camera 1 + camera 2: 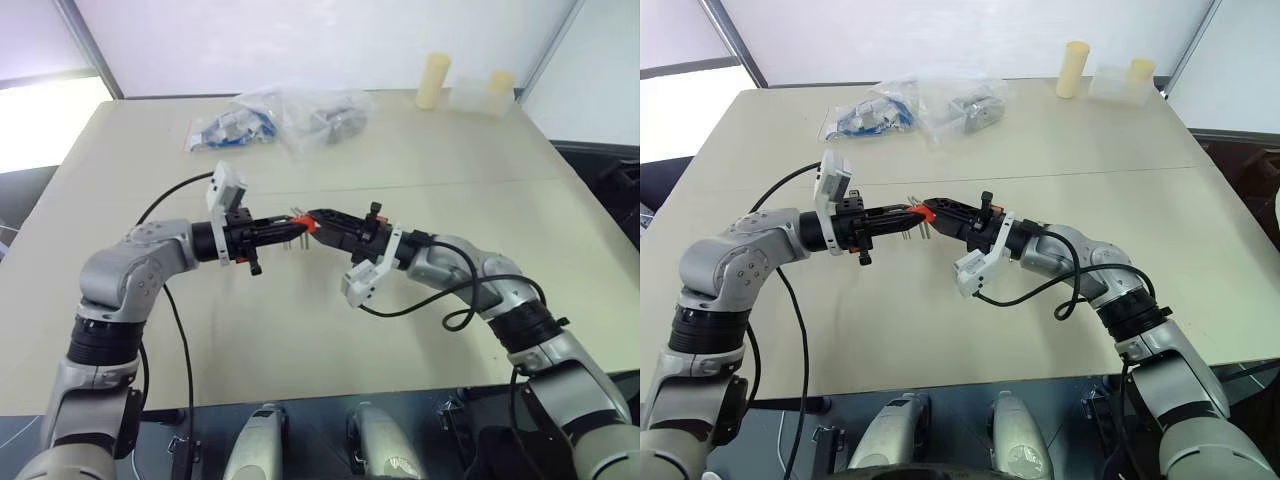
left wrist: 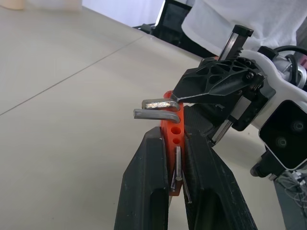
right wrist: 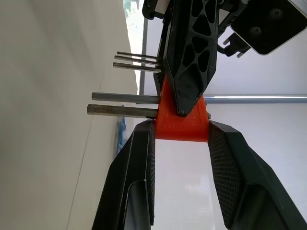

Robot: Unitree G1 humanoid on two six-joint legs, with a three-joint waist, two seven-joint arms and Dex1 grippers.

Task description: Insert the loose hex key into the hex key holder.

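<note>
The hex key holder (image 1: pixel 308 224), a small red-orange block, hangs above the middle of the table (image 1: pixel 300 330) between both grippers. My left gripper (image 1: pixel 296 226) comes from the left and is shut on one end of the holder (image 2: pixel 173 129), with thin keys (image 2: pixel 177 167) lying between its fingers. My right gripper (image 1: pixel 318 218) comes from the right and is shut on the other end (image 3: pixel 182 122). Two thicker bent keys (image 2: pixel 156 108) stick out of the block. I cannot tell the loose hex key apart from the keys in the holder.
Clear plastic bags of parts (image 1: pixel 280 118) lie at the back of the table. Two cream cylinders (image 1: pixel 432 80) (image 1: pixel 500 85) flank a clear box at the back right. Black cables hang from both wrists over the table.
</note>
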